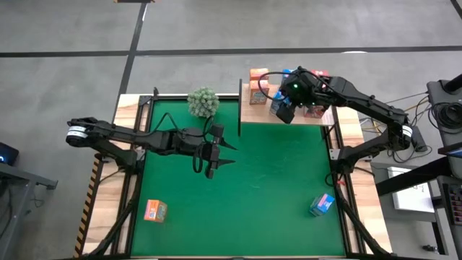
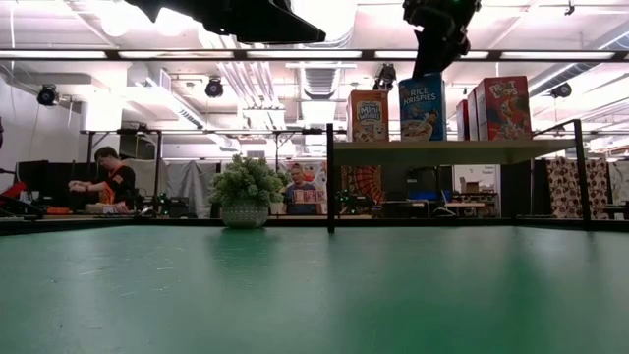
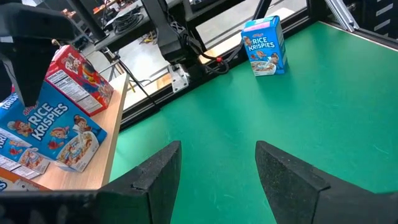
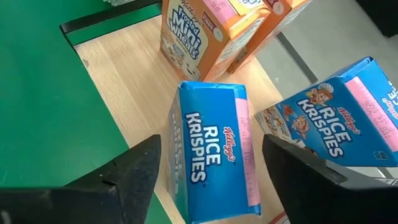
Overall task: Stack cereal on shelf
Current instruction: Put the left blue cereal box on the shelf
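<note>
Near-edge boxes: orange cereal box (image 1: 154,210) lying near the mat's near-left corner; blue cereal box (image 1: 322,204) standing near the near-right corner, well apart from the orange one and from the shelf.
Green mat (image 1: 274,188): covers the middle of the table; otherwise bare around the two loose boxes.
Left gripper (image 1: 225,154): hovering over the mat's middle-left part, fingers (image 3: 155,174) spread apart, holding nothing; blue box near the corner visible ahead of it in the left wrist view (image 3: 264,46).
Plant (image 1: 203,102): round, green and fuzzy, in a small pot at the mat's far edge, just left of the shelf's black post.
Shelf (image 1: 254,114): light wooden board at the table's far-right corner, raised on thin black posts.
Boxes on shelf: two orange boxes (image 4: 196,34) at the left end, one behind the other; blue box (image 4: 214,155) just beside them toward the middle; second blue box (image 4: 336,121) behind it; red boxes (image 2: 496,108) toward the right end, count not clear.
Right gripper (image 1: 287,110): above the shelf's middle, fingers (image 4: 134,171) wide apart on either side of the upright blue box, not touching it as far as can be told; nothing held.
Room behind: people at desks beyond the table's far edge, seen in the low view (image 2: 108,182).
</note>
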